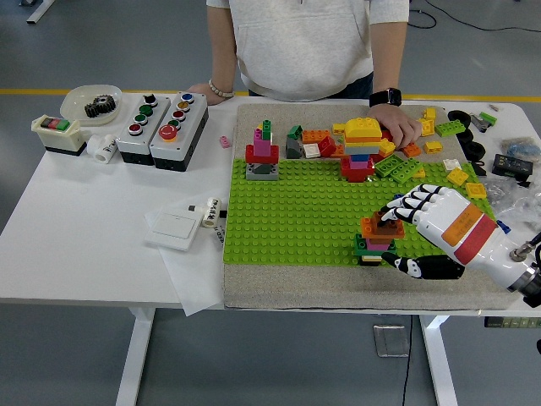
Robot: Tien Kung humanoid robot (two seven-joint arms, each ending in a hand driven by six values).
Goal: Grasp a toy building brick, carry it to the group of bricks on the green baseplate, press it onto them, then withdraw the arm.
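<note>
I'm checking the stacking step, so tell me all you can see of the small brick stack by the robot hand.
The small brick stack stands upright on the green baseplate, near its front right edge. It looks like glossy plastic: a black brick at the bottom, then a cream one and a dark green one, pink and red layers above, an orange brick higher up and a brown brick on top. The right robot hand is around it, fingers curled over the brown top brick and thumb low beside the base. No other bricks touch it.

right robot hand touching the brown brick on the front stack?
Touching. Head view: the right robot hand has fingertips overlapping the brown brick atop the stack, no gap visible.
</note>
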